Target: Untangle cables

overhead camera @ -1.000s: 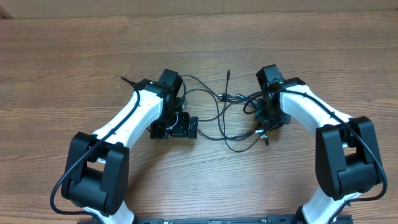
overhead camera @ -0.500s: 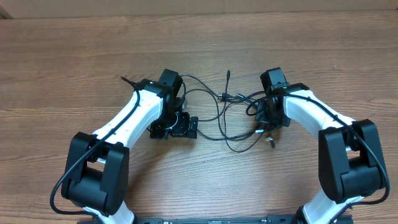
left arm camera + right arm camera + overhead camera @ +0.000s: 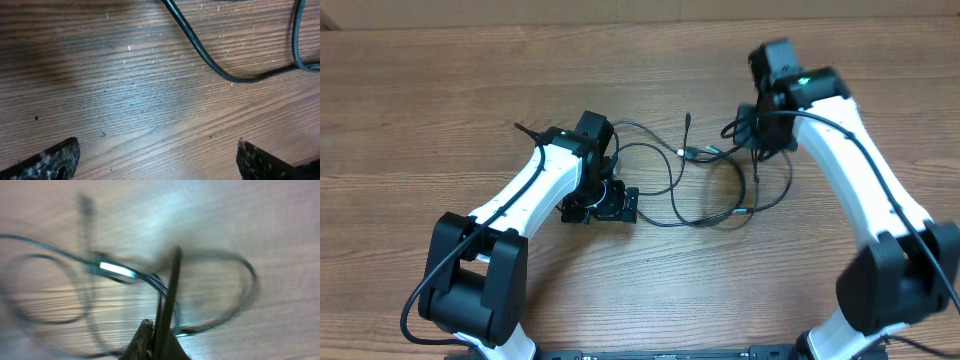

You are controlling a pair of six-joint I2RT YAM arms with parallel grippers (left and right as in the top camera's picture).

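right wrist view: smeared all over; the cables (image 3: pixel 150 280) ahead of the right pincer (image 3: pixel 155 342) are soft streaks, and a plug (image 3: pixel 116 270) is only a bright dash.
right pincer tips: cut off by the lower edge, pressed together, with a dark cord rising from between them.
overhead view: both pincers' tips are hidden beneath their own wrists.
left pincer (image 3: pixel 157 162): only two fingertips (image 3: pixel 50 160) show at the lower corners, set wide apart.
cord ahead of left pincer: runs out past the top and right edges.
right arm (image 3: pixel 860 180): base cut off at the corner.
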